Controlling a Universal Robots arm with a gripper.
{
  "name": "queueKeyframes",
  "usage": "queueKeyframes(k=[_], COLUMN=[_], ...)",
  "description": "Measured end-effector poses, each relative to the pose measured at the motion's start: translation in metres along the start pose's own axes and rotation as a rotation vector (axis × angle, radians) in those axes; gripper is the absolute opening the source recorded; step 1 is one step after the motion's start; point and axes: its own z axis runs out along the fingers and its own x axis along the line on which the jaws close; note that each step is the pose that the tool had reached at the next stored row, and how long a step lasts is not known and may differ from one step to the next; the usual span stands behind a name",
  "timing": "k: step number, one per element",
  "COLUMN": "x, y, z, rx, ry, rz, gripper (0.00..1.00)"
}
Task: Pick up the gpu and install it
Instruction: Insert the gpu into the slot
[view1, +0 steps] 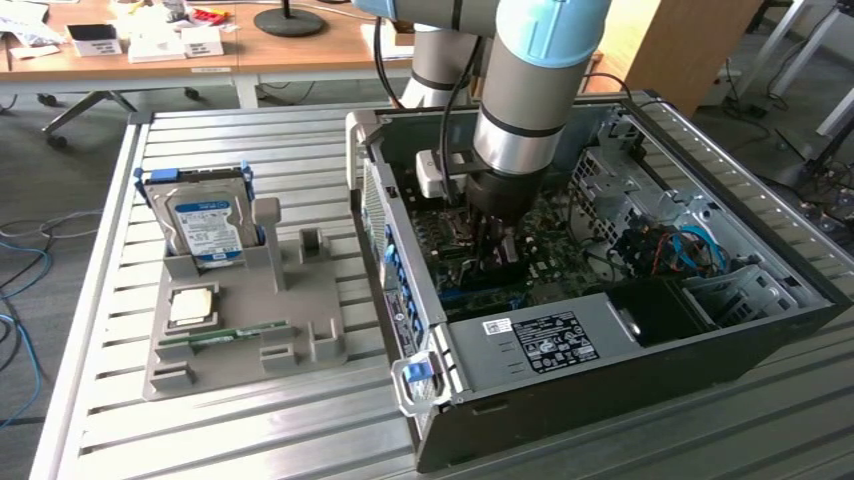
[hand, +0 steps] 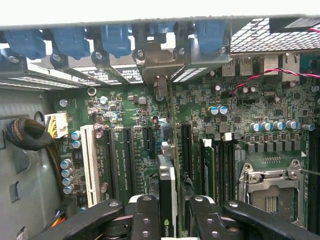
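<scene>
- The end effector (hand: 169, 212) is seen lowered inside the open case (view1: 747, 330), its two black fingers (hand: 142, 220) partly closed on the gpu (hand: 167, 192), which is gripped edge-on between them.
- In the wrist view the gpu is shown as a thin upright card: a green board edge, a black-and-white strip along its top, and a silver bracket (hand: 160, 67) at the far end, against the case's rear slot openings.
- The gpu is held over the motherboard (hand: 125, 115), in line with the long black expansion slots; whether its edge is seated in a slot cannot be told, since the lower edge is hidden.
- The motherboard is green and densely studded with small cylindrical capacitors; a white slot (hand: 90, 165), a metal CPU socket frame (hand: 270, 182) and blue plastic clips (hand: 116, 39) along the rear are visible.
- In the exterior view the gpu is partly visible below the grey-and-blue arm (view1: 534, 100).
- The case is black sheet metal, lying on its side on a ribbed metal tabletop (view1: 267, 420).
- Beside it, on the exterior view's left, a grey moulded tray (view1: 314, 300) carries an upright silver hard drive (view1: 203, 222), a square chip (view1: 191, 305) and a narrow green RAM stick (view1: 227, 335).
</scene>
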Motion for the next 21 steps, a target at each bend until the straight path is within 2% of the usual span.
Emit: queueKeyframes(k=[2, 4, 6, 8, 9, 10, 15, 21], x=[0.0, 0.0, 0.0, 0.0, 0.0, 0.0, 0.0, -0.001], y=[0.0002, 0.0001, 0.0, 0.0, 0.0, 0.0, 0.0, -0.0003], z=[0.001, 0.0002, 0.0001, 0.0, 0.0, 0.0, -0.0011, -0.0125], rx=[0.0007, 0.0002, 0.0001, 0.0, 0.0, 0.0, -0.0001, 0.0], ry=[-0.0029, -0.0005, -0.0002, -0.0001, 0.0, 0.0, 0.0003, 0.0], rz=[0.001, 0.0, 0.0, 0.0, 0.0, 0.0, 0.0, 0.0], gripper=[0.28, 0.4, 0.4, 0.52, 0.52, 0.58, 0.58, 0.58])
